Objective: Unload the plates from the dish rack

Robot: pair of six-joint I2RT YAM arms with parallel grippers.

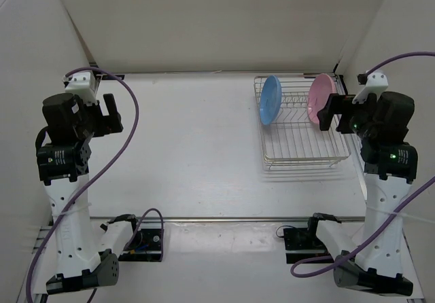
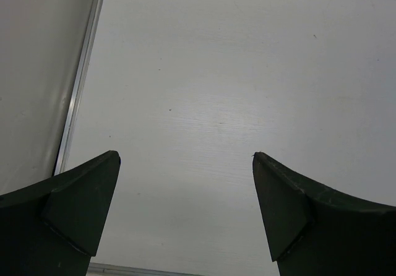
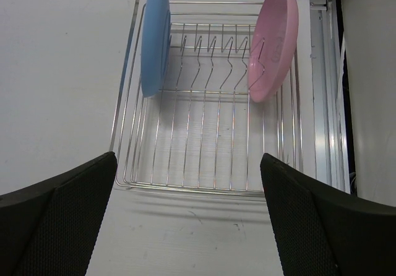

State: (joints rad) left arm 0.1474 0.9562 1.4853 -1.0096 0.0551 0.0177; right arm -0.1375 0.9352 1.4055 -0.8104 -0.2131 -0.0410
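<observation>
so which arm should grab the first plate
Right. The right fingers are open and face the dish rack, close to the pink plate; the left fingers hang over table, far from it.

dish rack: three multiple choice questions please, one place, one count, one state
1. Where in the dish rack does the pink plate stand? A) right end B) left end C) lying flat in the middle
2. How many plates does the rack hold? A) one B) two C) three
3. The right gripper is: A) shut on a plate B) open, empty C) shut, empty
Key: A, the top view shows it upright at the rack's right end; B, a blue plate plus the pink one; B, its jaws stand wide apart, nothing between.
</observation>
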